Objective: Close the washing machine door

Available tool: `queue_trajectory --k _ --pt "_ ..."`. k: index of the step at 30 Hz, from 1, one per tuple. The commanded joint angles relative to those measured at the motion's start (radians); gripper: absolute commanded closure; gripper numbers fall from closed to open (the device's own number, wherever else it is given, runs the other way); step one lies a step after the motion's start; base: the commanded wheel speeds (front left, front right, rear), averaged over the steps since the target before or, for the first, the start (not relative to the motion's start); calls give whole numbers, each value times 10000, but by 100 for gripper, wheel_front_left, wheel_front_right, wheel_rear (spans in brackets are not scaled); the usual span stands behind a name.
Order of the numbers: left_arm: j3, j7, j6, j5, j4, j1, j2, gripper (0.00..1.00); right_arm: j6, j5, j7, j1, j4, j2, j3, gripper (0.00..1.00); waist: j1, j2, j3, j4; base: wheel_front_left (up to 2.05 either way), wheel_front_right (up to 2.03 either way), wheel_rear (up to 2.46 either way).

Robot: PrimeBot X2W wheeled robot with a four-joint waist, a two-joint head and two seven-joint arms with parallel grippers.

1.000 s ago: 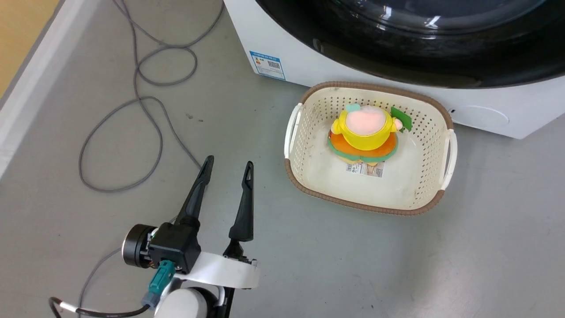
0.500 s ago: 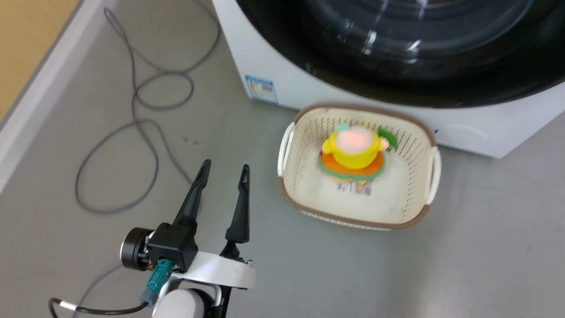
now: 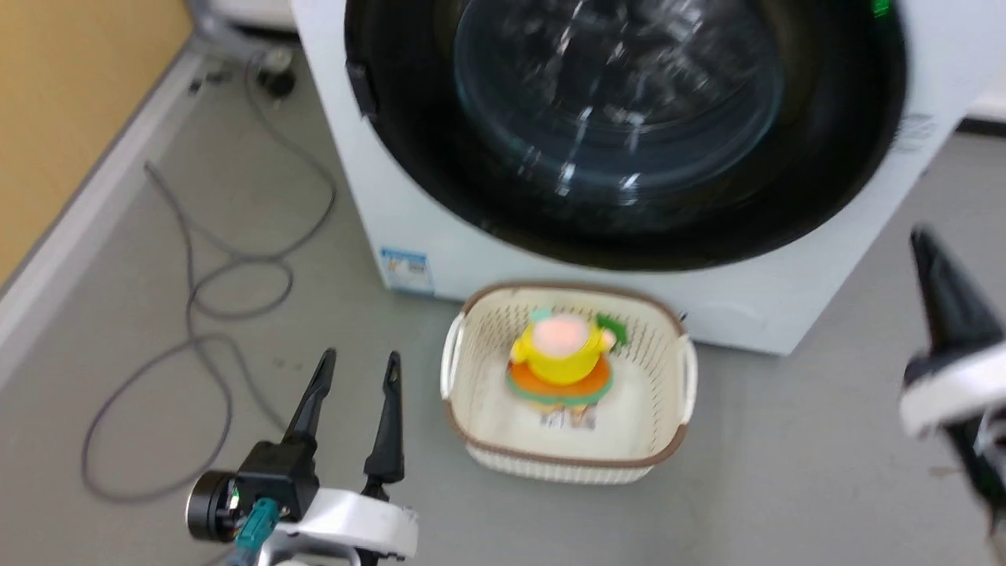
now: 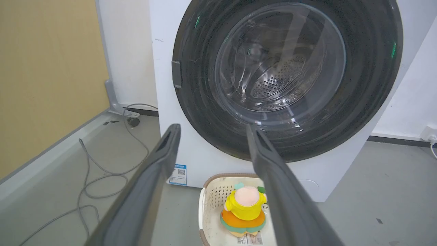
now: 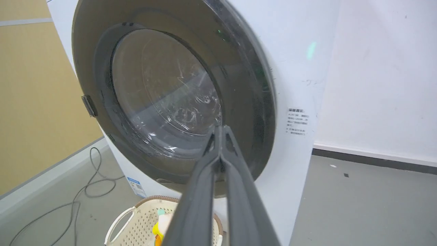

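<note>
Your head cam tilted up in the last sec, both grippers moved too. The washing machine door (image 3: 621,134) sits far centre, looks flush w/ the washing machine (image 3: 409,228), so prob. done. Left gripper (image 3: 361,358) wide, empty, near left. Right gripper (image 5: 221,129) pinched together, empty.

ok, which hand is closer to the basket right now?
Left. The left hand sits just left of the basket, open; the right hand is farther off to its right, shut.

Right fingers (image 3: 943,303) blurred — sticker (image 3: 405,270) (too small) unreadable.
</note>
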Motion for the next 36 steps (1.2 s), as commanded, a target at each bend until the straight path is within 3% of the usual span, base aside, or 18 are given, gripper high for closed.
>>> queue_trajectory --k 1,12,19,20,21,36 --pt "39 -43 7 -65 42 206 63 0 -7 -263 -70 611 -292 222 -150 100 1 0 -520 -361 0 0 0" --pt "88 -43 37 -257 210 1073 201 0 -7 -2052 237 4436 -3307 2987 -2309 100 1 0 -1264 -766 0 0 0" --pt "-3 -43 33 -263 348 1256 274 0 -7 -2895 638 5414 -3841 3579 -2547 100 1 0 -1435 -752 0 0 0" --pt "-26 -43 44 -216 378 1256 313 0 -7 -2942 627 5475 -3829 3618 -2545 76 1 0 -1445 -748 0 0 0" --pt "-53 -43 55 -171 402 1249 342 0 -7 -2985 638 5529 -3799 3653 -2536 0 1 0 -1457 -746 0 0 0" --pt "-199 -43 201 22 417 1226 399 0 -7 -3278 490 5650 -3627 3743 -2415 0 1 0 -1556 -724 0 0 0"
